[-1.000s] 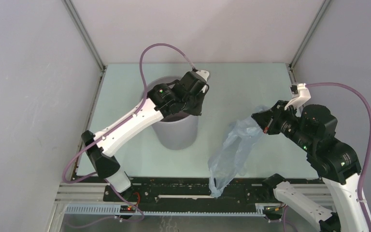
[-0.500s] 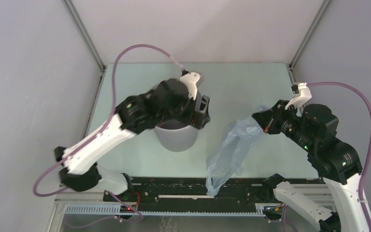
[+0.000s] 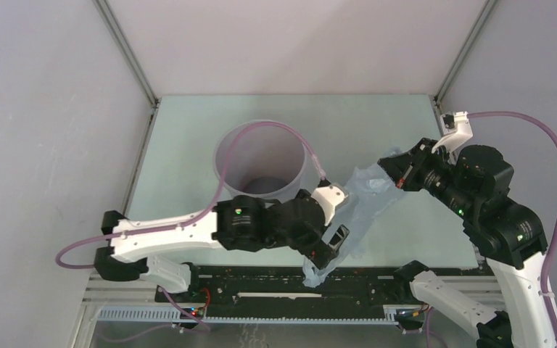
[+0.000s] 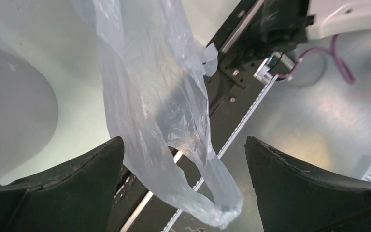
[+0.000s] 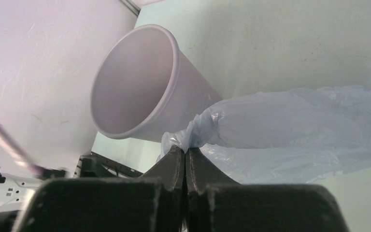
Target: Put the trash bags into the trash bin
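from the top camera, the grey trash bin (image 3: 250, 156) stands upright on the pale green table (image 3: 377, 123), left of centre, its mouth open and nothing visible inside. the right gripper (image 3: 394, 173) is raised over the table's right half with its fingers pinched on the bunched top of the pale-blue trash bag (image 3: 366, 199). the bag hangs from there down and toward the near edge, its lower end reaching the black rail (image 3: 261, 279) in front. the left gripper (image 3: 328, 248) is held well above the table and reaches across to the bag's lower part, beside the bin's near right side, with its fingers spread. the left wrist camera shows the left gripper (image 4: 183, 140) wide open, a dark finger (image 4: 72, 183) at each lower corner, and the crinkly trash bag (image 4: 154, 106) dangling in the gap between them, not clamped. whether the film brushes a finger cannot be told. the trash bin (image 4: 9, 125) wall fills the left side and the rail (image 4: 232, 92) runs behind the bag. the right wrist camera shows the right gripper (image 5: 186, 155) closed tight on a twisted end of the trash bag (image 5: 299, 128), which billows out to the right over the table (image 5: 280, 38). the trash bin (image 5: 140, 87) is just beyond it on the left, apart from the bag.
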Controlling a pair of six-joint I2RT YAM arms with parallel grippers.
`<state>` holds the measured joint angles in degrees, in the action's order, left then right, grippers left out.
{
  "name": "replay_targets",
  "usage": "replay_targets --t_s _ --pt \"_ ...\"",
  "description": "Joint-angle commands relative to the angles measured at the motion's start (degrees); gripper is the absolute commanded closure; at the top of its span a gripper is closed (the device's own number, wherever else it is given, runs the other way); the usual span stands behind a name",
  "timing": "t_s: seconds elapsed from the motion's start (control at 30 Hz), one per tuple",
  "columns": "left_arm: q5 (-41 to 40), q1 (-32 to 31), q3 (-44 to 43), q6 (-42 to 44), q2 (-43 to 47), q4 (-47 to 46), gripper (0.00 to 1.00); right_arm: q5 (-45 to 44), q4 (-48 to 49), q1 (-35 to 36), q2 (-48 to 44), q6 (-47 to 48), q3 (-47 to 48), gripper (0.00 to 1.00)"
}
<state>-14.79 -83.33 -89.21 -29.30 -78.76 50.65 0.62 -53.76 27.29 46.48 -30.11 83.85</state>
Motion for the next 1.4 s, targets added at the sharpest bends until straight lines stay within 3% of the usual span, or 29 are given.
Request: replay_targets --t_s 0.0,0.33,0.4,0.53,0.6,0.67,0.8,0.97,1.2,1.37 --pt "-0.9 -0.3 2.1 -5.0 -1.1 1.6 0.00 -0.4 2.5 -0.3 1.0 -1.0 3.2 1.00" --pt "-1.2 -0.3 12.4 -13.1 2.2 0.3 0.01 -1.7 1.9 -0.3 0.8 -0.7 3.1 1.00" --pt "-2.2 -0.3 12.4 -13.0 2.6 1.1 0.12 -2.2 1.9 -0.3 0.7 -0.7 3.4 1.00" --pt "-6.3 -0.2 9.9 -12.0 5.2 3.3 0.48 -3.1 1.5 -0.3 0.4 0.3 3.5 1.00" --pt "-9.6 0.0 6.7 -10.7 6.4 5.3 0.66 -3.7 1.2 -0.3 0.4 1.8 3.5 1.00" --pt "-13.1 0.6 2.6 -8.6 7.3 7.0 0.75 -4.1 0.8 -0.3 0.6 4.0 3.9 1.00" --pt "-15.6 4.5 -7.8 -0.7 8.3 6.3 0.81 -2.5 -0.3 -0.3 1.7 7.3 7.2 1.00" --pt "-12.2 10.0 -21.8 10.7 6.7 0.4 0.85 5.2 2.6 -0.3 2.6 8.0 11.2 1.00" --pt "-7.0 11.2 -46.4 20.4 -1.3 -0.3 0.87 20.9 19.8 -0.3 3.8 2.4 16.0 1.00" --pt "-7.5 11.2 -47.2 22.9 0.9 -7.6 0.91 31.5 32.2 -0.1 8.6 -5.2 21.7 1.00"
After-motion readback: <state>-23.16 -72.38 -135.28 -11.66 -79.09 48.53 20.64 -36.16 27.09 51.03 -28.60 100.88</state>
